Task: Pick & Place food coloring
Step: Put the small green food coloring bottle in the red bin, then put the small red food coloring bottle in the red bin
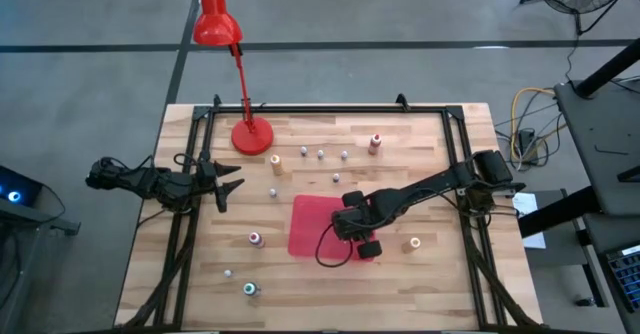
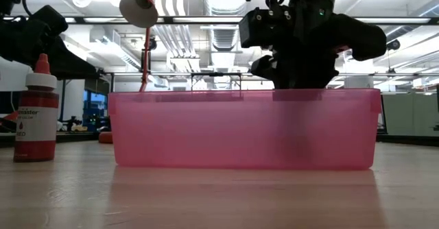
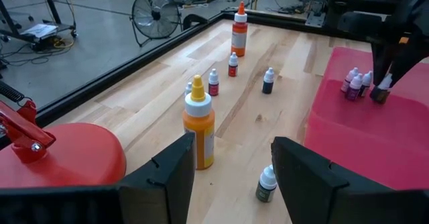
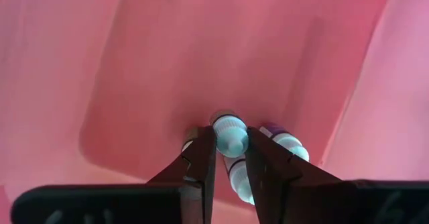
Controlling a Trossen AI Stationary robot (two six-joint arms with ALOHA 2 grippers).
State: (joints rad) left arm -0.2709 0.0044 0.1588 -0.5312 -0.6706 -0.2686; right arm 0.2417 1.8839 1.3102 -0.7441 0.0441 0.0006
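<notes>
Bottle [image 4: 230, 134] between tool [image 4: 230, 158] fingers

The high view looks straight down from far above, taking in the whole counter [image 1: 320, 264], the red lamp [image 1: 215, 24] and the pink bin [image 1: 315, 224]. The low view sits at counter height, very near that bin's long wall [image 2: 240, 129], facing the room behind. The left wrist view looks across the counter toward the bin [image 3: 355, 127] and a floor fan [image 3: 155, 13]. The right wrist view points down into the bin [image 4: 201, 56], very close.
</notes>
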